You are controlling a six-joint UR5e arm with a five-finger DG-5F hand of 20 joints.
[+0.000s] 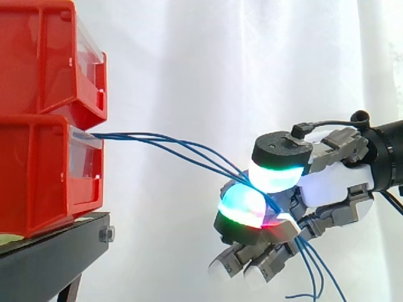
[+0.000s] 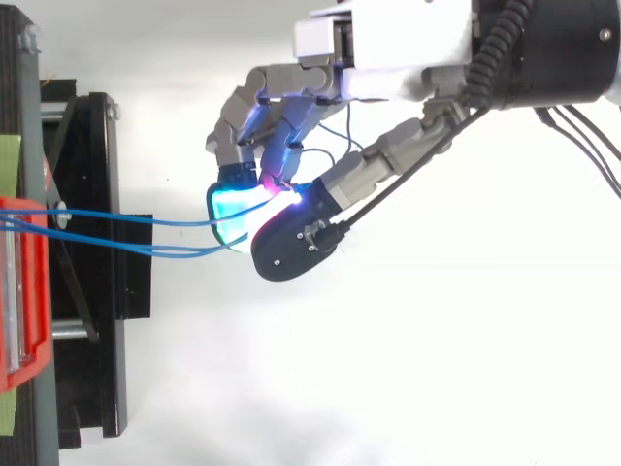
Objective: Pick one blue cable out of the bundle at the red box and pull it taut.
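Several thin blue cables (image 1: 164, 141) leave the front of the lower red box (image 1: 38, 170) and run right in shallow curves to my hand (image 1: 327, 182). The hand is curled. Its thumb pad (image 1: 274, 176), glowing green and white, presses down on a cyan and red finger pad (image 1: 242, 204), and the cables converge in that pinch. I cannot tell how many are clamped. Their loose ends (image 1: 312, 270) dangle below the hand. From above, the cables (image 2: 126, 221) cross from the red box (image 2: 19, 291) into the pinch of the hand (image 2: 388, 39) as one single cable and one pair.
A second red box (image 1: 44, 56) is stacked on the lower one. Both sit on a black stand (image 1: 50, 258) at the left, whose frame (image 2: 97, 262) reaches a little toward the hand. A white curtain hangs behind.
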